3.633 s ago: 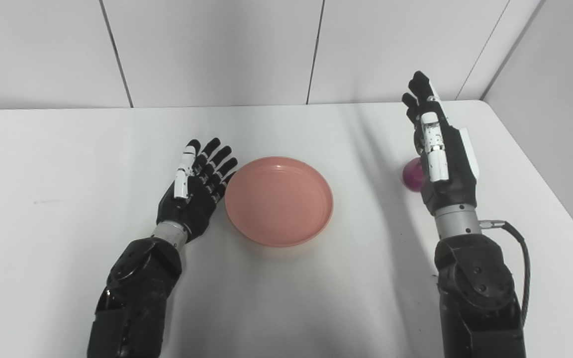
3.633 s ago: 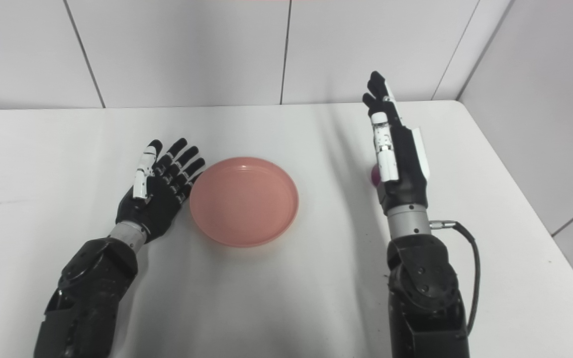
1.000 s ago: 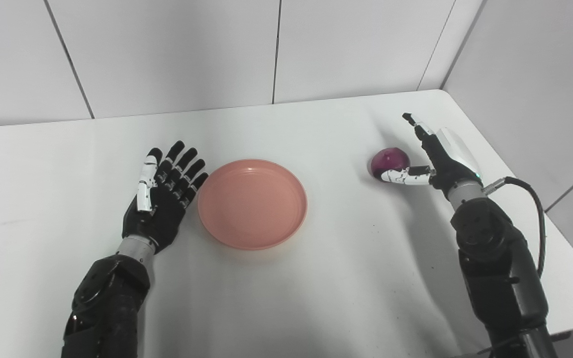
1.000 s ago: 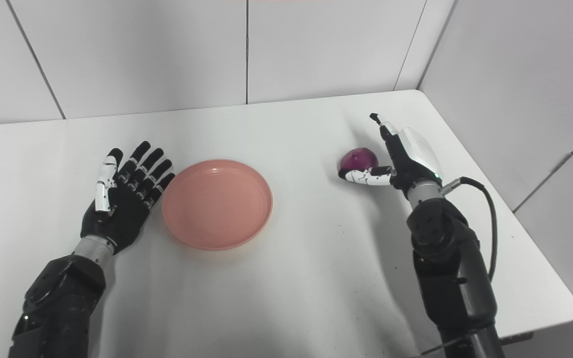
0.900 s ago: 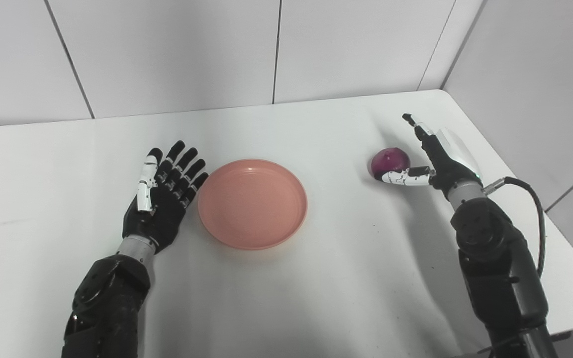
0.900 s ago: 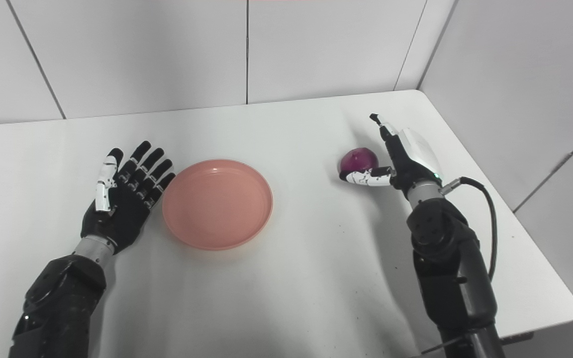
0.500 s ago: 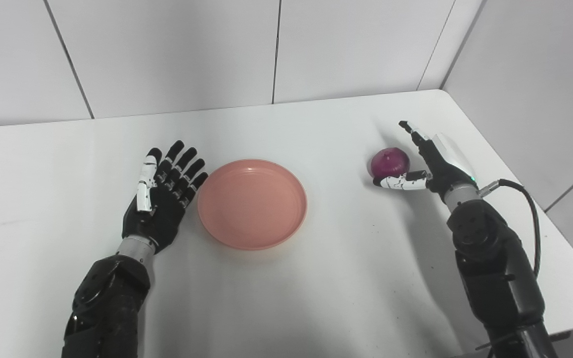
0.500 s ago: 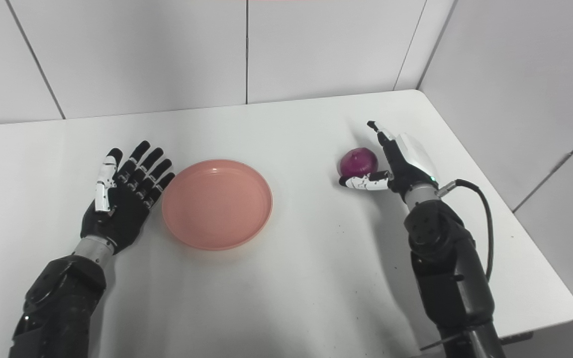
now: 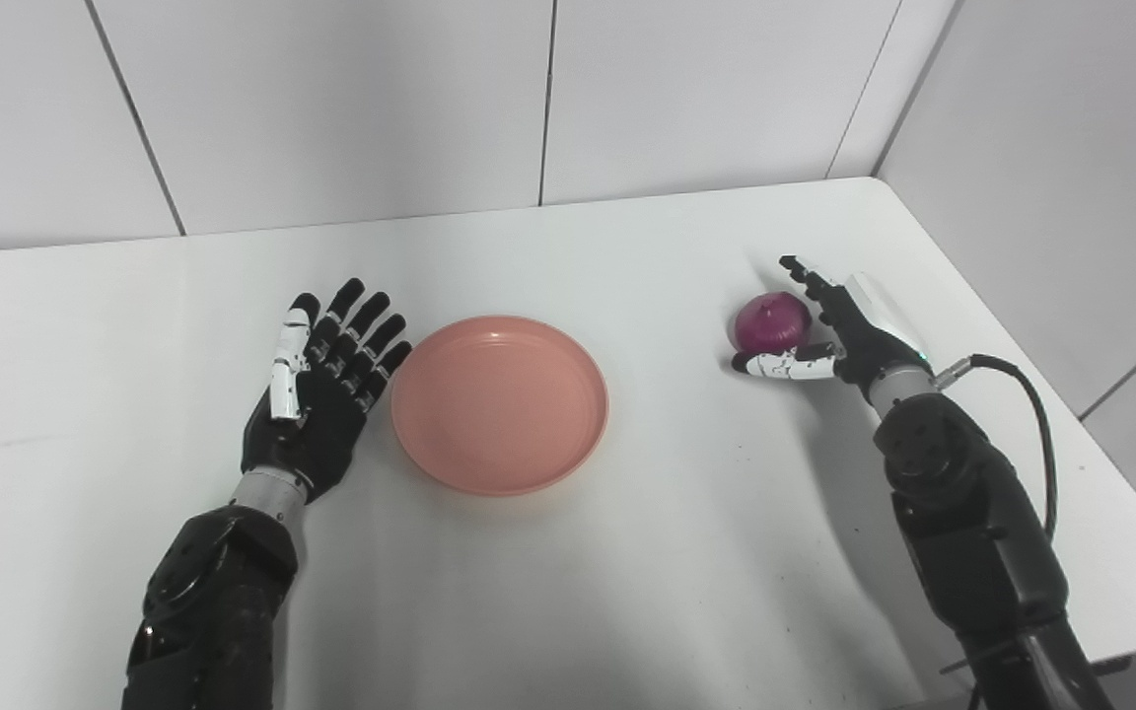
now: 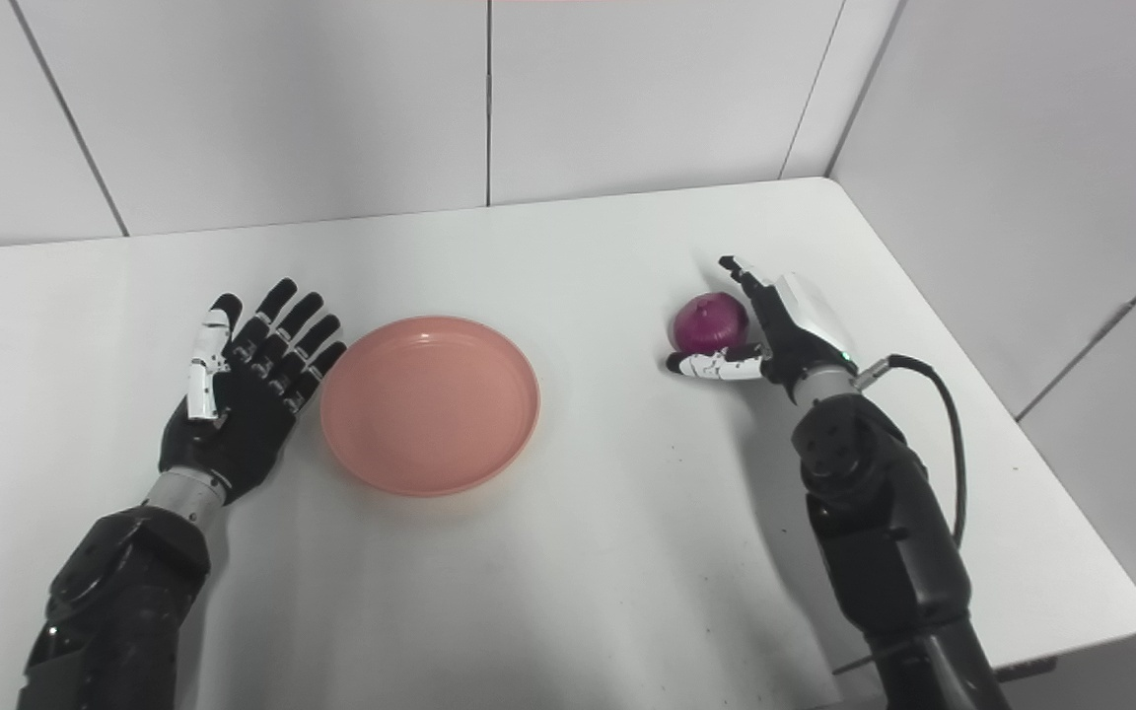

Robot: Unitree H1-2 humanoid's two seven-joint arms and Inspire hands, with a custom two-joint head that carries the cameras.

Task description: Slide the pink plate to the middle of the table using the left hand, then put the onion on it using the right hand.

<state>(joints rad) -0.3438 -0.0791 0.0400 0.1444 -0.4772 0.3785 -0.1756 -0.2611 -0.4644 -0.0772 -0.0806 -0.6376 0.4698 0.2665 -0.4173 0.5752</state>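
The pink plate (image 9: 500, 403) lies flat near the middle of the white table (image 9: 568, 592). My left hand (image 9: 323, 388) rests palm up just left of the plate's rim, fingers spread and holding nothing. A purple onion (image 9: 771, 322) sits on the table at the right. My right hand (image 9: 839, 330) cups it from the right side: the thumb lies along the onion's near side and the fingers curve past its far side. The fingers have not closed on the onion.
The table's right edge (image 9: 1051, 414) runs close behind my right hand, with a grey wall (image 9: 1051, 148) beyond it. A black cable (image 9: 1027, 414) loops from my right wrist. White wall panels stand behind the table's far edge.
My right hand has come down from above the table to the onion, and over the last second its fingers have curled closer around it. The camera view shifted after the earliest frame. My left hand and the plate stayed put.
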